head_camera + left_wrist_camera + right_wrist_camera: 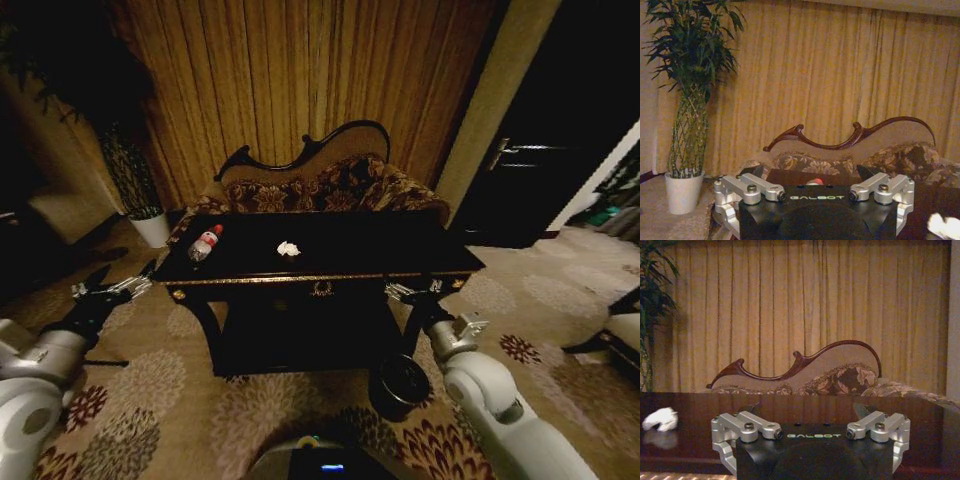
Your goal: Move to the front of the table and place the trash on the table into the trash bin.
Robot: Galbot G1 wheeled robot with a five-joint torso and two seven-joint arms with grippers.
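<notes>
Both end effectors, left [118, 285] and right [413, 291], hover open flanking the table [400, 262].

Bottle [815, 181] mostly behind left gripper [812, 187]

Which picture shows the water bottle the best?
The head view. There the whole bottle lies on its side on the table, with its red label and cap clear. The left wrist view catches just its red top peeking over the left gripper. The right wrist view gives nothing of the bottle.
</notes>
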